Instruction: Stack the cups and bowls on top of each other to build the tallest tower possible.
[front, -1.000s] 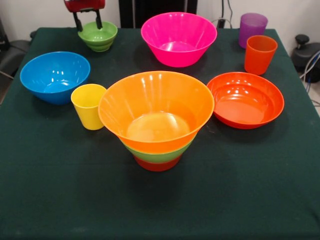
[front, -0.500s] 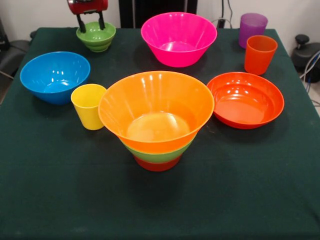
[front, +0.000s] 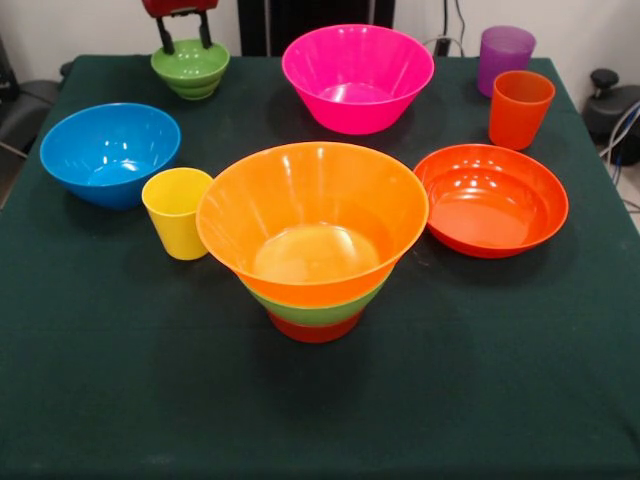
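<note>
- The gripper (front: 184, 44) hangs at the tabletop's (front: 120, 400) far left corner, its red body cut off by the top edge of the view.
- Its jaws stand spread apart left and right at the far rim of the small green bowl (front: 190, 69), not grasping that rim; whether the bowl rests on the cloth or is lifted off it I cannot tell.
- The tower (front: 313, 240) stands near the tabletop's middle: a red-orange bowl (front: 314, 329) at the base, a medium green bowl (front: 318, 309) nested on it, and the large yellow-orange bowl (front: 312, 215) on top, open and holding nothing.
- The yellow cup (front: 177, 212) stands upright just left of the tower, touching or almost touching the big bowl's rim.
- The blue bowl (front: 110, 153) sits by the left edge, just behind the yellow cup.
- The pink bowl (front: 358, 77) sits at the middle of the far edge.
- The shallow orange bowl (front: 490, 199) lies right of the tower, near the right edge.
- The orange cup (front: 520, 108) stands upright just behind the shallow bowl.
- The purple cup (front: 504, 56) stands in the far right corner, just behind the orange cup.
</note>
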